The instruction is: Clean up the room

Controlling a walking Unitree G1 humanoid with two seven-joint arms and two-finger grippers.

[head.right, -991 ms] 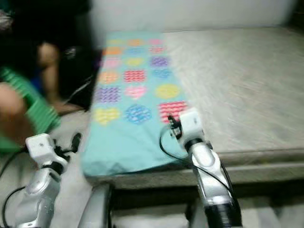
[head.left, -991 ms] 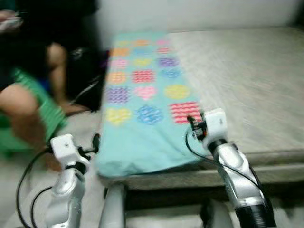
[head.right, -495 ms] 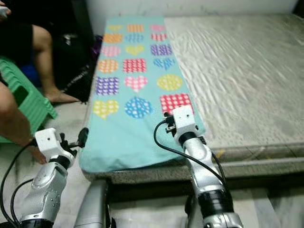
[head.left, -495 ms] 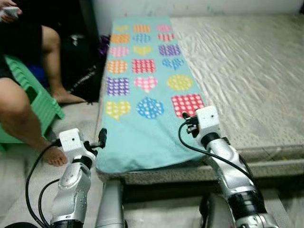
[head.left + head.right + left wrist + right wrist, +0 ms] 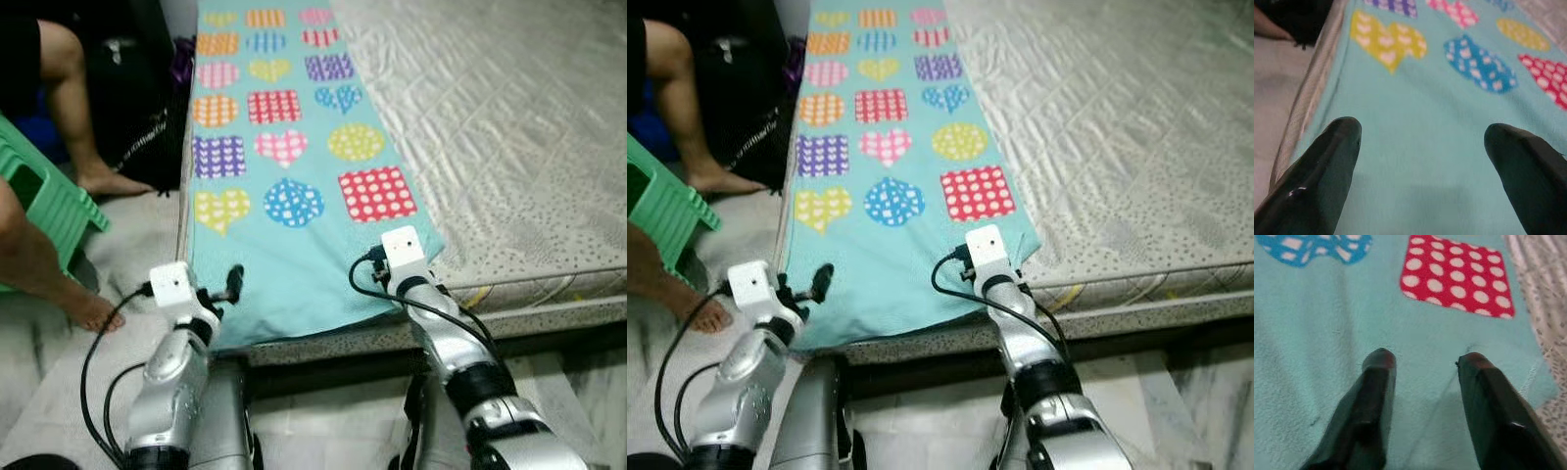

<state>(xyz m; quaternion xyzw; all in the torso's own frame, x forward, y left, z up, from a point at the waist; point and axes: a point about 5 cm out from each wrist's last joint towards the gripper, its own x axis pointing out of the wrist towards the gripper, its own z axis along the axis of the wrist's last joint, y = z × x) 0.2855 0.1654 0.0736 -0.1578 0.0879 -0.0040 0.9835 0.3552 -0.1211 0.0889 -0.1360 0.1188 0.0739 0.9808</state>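
Both silver arms reach forward over the near end of the teal blanket [image 5: 294, 147], which lies flat along the left strip of the bed's bare mattress [image 5: 509, 127], its near hem hanging just over the mattress edge. The left hand [image 5: 1422, 142] hovers above the blanket's near left corner with its two black fingers [image 5: 1327, 161] spread wide, holding nothing. The right hand [image 5: 1422, 364] is over the blanket's near right corner, just short of the red dotted square [image 5: 1457, 276], its fingers [image 5: 1374, 396] parted and low over the cloth; whether the tips actually touch the blanket cannot be told.

From the head views the wrist blocks cover the fingertips of the right arm, and only one dark finger of the left shows. Left of the blanket a person's bare leg and foot [image 5: 59, 284] are cut off by the frame edge, beside a green stool [image 5: 44, 206], also cropped. A dark bag against the bed's left side is too shadowed to make out.

Compared with half a second ago, the camera has tipped down and closer to the blanket, and both arms now sit nearer its hem.
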